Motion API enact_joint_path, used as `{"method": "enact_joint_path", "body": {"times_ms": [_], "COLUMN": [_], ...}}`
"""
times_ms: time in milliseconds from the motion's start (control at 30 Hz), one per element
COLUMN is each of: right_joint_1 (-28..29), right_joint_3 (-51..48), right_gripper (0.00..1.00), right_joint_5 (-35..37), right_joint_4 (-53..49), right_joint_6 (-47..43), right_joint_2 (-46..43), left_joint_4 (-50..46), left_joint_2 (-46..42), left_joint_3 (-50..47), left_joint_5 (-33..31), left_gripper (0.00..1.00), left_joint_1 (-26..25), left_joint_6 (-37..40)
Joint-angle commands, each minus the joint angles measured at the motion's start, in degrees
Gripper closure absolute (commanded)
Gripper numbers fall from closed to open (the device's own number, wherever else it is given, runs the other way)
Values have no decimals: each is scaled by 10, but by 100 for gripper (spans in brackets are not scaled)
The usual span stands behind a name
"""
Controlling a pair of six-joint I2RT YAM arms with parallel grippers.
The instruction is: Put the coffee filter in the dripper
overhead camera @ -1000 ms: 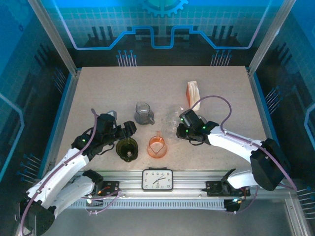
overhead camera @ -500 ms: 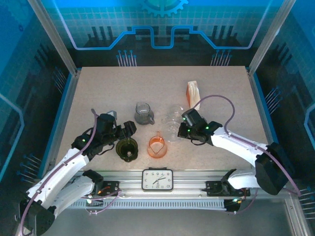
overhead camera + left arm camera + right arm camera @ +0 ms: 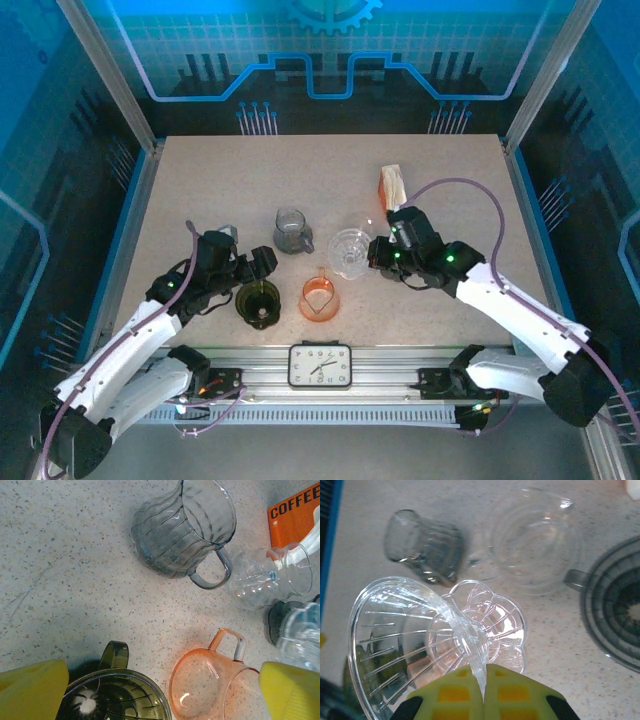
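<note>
Speckled table [image 3: 200,190], blue-lit cage all round. The filter pack [image 3: 393,186] sits at the far right, orange with pale paper showing, and the left wrist view catches "COFFEE" printed on it [image 3: 295,514]. That's the one word you can read; the lone clock [image 3: 320,365] on the front rail has digits too small to make out.

Just in front of the pack, the right gripper [image 3: 378,258] has its fingers pinched tight on the handle of the clear dripper [image 3: 350,252], which is roughly upright.

Six glass pieces in all: that dripper, one grey dripper, one grey jug [image 3: 292,230], one clear jug, one orange cup [image 3: 318,297] and one olive cup [image 3: 258,304]. The left gripper [image 3: 258,272] hangs over the olive cup, fingers spread wide, holding nothing.
</note>
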Motion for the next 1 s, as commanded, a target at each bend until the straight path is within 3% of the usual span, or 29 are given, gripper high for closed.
{"method": "enact_joint_path", "body": {"times_ms": [0, 200, 467, 967], "right_joint_1": [-7, 13, 53, 71], "right_joint_3": [30, 56, 77, 79], "right_gripper": [100, 100, 100, 100], "right_joint_5": [-80, -164, -166, -143], "right_joint_4": [-36, -36, -33, -52], "right_joint_6": [-15, 5, 4, -4], "right_joint_2": [-6, 41, 100, 120], "left_joint_4": [-6, 8, 4, 9], "left_joint_2": [-5, -5, -9, -10], "left_joint_3": [12, -2, 1, -5], "left_joint_5": [2, 8, 6, 6], "left_gripper": [1, 1, 1, 1], "left_joint_1": [4, 4, 4, 7], "left_joint_6": [-4, -6, -1, -2]}}
